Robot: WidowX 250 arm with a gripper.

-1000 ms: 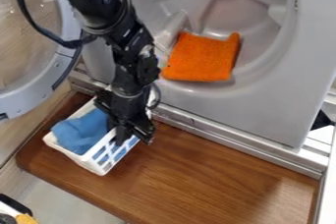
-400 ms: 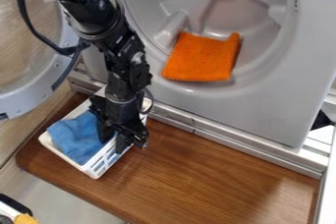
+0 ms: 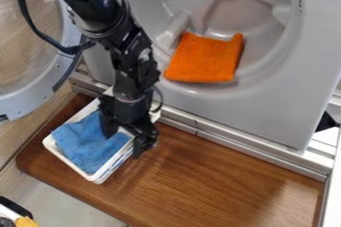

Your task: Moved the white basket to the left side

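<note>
The black gripper [image 3: 126, 134] hangs over the right side of the white basket [image 3: 72, 167], toward the left of the wooden board. Its fingers stand apart, one over the basket's inside and the other beyond its right wall, with part of the white rim showing between them. The basket sits upright and slanted on the board, its far end close to the washer's lower edge. A blue cloth [image 3: 90, 144] lies inside it; the arm hides the basket's far part.
Behind the board stands a grey machine [image 3: 240, 114] with an orange cloth [image 3: 204, 59] in its round opening. Its round door [image 3: 57, 71] hangs open at the left. The brown wooden board [image 3: 213, 176] extends to the right of the basket.
The basket has shifted a little toward the board's front edge and turned slightly. The gripper's fingers have spread apart, and the arm has moved slightly right since the last earlier frame.
</note>
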